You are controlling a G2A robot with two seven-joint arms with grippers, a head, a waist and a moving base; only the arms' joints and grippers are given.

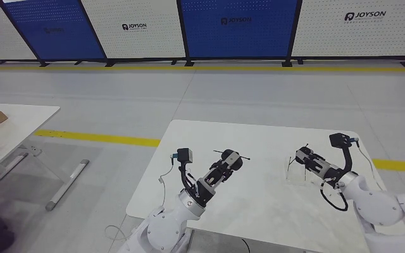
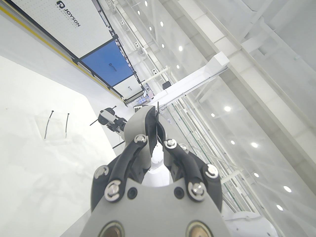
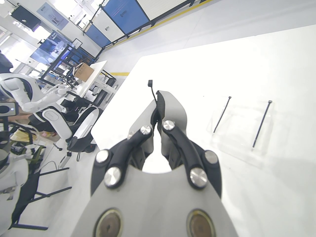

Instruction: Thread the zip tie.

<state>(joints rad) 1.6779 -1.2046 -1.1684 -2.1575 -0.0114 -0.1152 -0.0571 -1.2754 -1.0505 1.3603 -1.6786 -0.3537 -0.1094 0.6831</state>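
Note:
My left gripper (image 1: 231, 159) (image 2: 155, 117) hovers over the white table's (image 1: 266, 209) near left part, shut on a thin black zip tie (image 1: 245, 157) (image 2: 158, 105) whose tip pokes out past the fingertips. My right gripper (image 1: 304, 157) (image 3: 156, 104) hangs above the clear tray (image 1: 297, 178) (image 3: 242, 136), shut on another black zip tie (image 3: 151, 87) with its square head sticking out. In the left wrist view the right gripper (image 2: 107, 117) is seen farther off, beside the tray (image 2: 39, 122). Two spare zip ties (image 3: 222, 114) (image 3: 262, 124) lie side by side in the tray.
The table's surface between the two grippers and toward the far edge is bare white. A second white table (image 1: 19, 120) stands off to the left across the floor, with a yellow floor line (image 1: 95, 137) between.

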